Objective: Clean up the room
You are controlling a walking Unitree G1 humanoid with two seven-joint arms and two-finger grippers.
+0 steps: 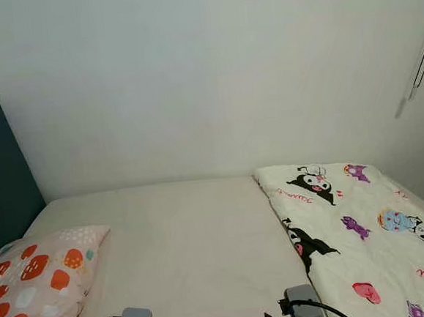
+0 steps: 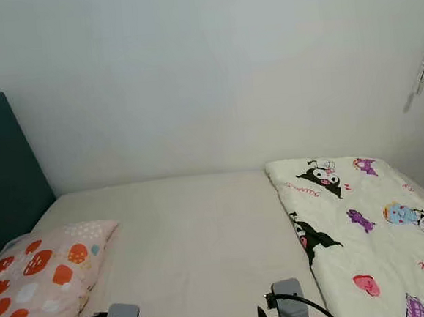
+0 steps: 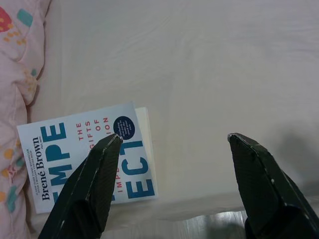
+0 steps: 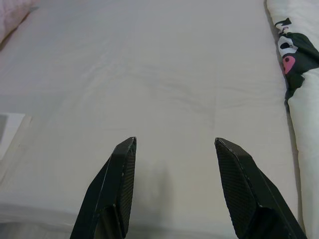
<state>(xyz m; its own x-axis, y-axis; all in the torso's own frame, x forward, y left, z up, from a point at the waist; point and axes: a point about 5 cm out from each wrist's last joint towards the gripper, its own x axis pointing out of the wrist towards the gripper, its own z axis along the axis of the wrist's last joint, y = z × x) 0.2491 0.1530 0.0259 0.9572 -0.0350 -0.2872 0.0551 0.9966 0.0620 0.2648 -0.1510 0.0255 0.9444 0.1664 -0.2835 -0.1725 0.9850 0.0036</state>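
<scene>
you see left gripper (image 3: 174,142) fingers apart over book (image 3: 87,154) on bed (image 1: 196,240) beside pillow (image 1: 31,286); right gripper (image 4: 174,144) fingers apart near blanket (image 1: 365,242).

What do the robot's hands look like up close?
Each gripper has two long black fingers that taper to narrow tips, with a fine grid texture on the inner pads and scuffed pale edges: the left gripper, the right gripper. From the head camera, grey boxy wrists with black cables looping off them show.

A plain white wall (image 1: 206,78) rises behind, with a dark teal headboard (image 1: 0,175), apparently upholstered, at left.
</scene>
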